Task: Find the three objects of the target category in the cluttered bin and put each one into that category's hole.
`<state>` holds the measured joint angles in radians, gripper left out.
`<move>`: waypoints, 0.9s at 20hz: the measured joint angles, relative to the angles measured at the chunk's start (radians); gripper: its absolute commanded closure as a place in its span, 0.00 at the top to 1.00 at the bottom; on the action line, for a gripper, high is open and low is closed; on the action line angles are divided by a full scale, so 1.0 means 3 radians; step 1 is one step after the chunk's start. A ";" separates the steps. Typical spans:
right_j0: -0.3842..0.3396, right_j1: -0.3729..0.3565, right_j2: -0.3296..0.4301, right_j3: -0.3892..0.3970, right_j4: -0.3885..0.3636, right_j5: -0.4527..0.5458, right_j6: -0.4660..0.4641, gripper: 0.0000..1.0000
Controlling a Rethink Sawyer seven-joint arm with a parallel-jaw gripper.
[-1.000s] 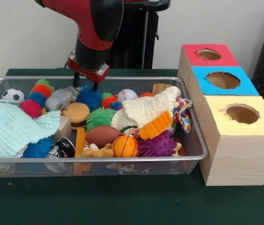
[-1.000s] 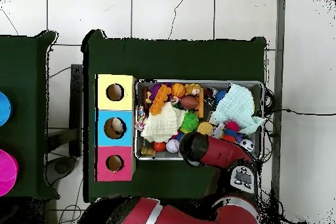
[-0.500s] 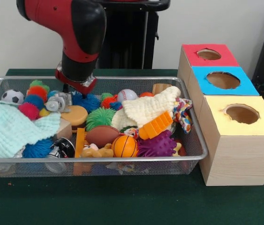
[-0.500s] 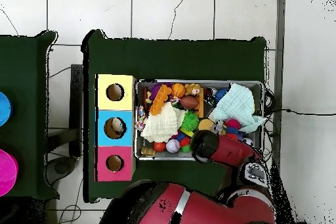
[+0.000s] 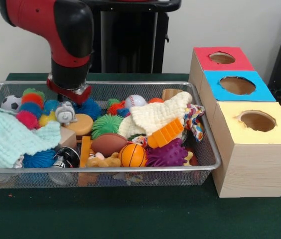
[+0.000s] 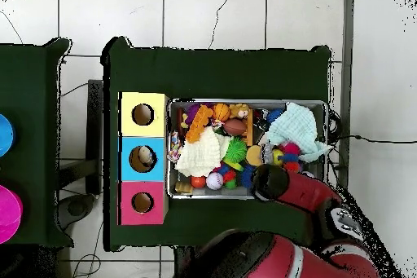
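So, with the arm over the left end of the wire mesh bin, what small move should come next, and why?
Probably shift the gripper over to the pale green waffle cloth and pull it aside. No crinkly plastic wrapper shows anywhere in the silver wire mesh bin, and that cloth covers the bin's end right beside the gripper, so it is the likeliest hiding place.

My bin (image 5: 208,149) is packed full of toys, with no bare floor to reach. A mint cloth (image 5: 11,139) covers one end and a cream cloth (image 5: 158,115) heaps up mid-bin. The green table (image 5: 130,214) in front is open.
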<state>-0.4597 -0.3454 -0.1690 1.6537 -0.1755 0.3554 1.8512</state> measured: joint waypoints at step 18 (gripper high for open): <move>-0.1148 -0.0174 0.1025 0.0372 -0.1416 -0.1311 0.0001 1.00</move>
<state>-0.8040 -0.3975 0.1386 1.7653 -0.6003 -0.0378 1.8514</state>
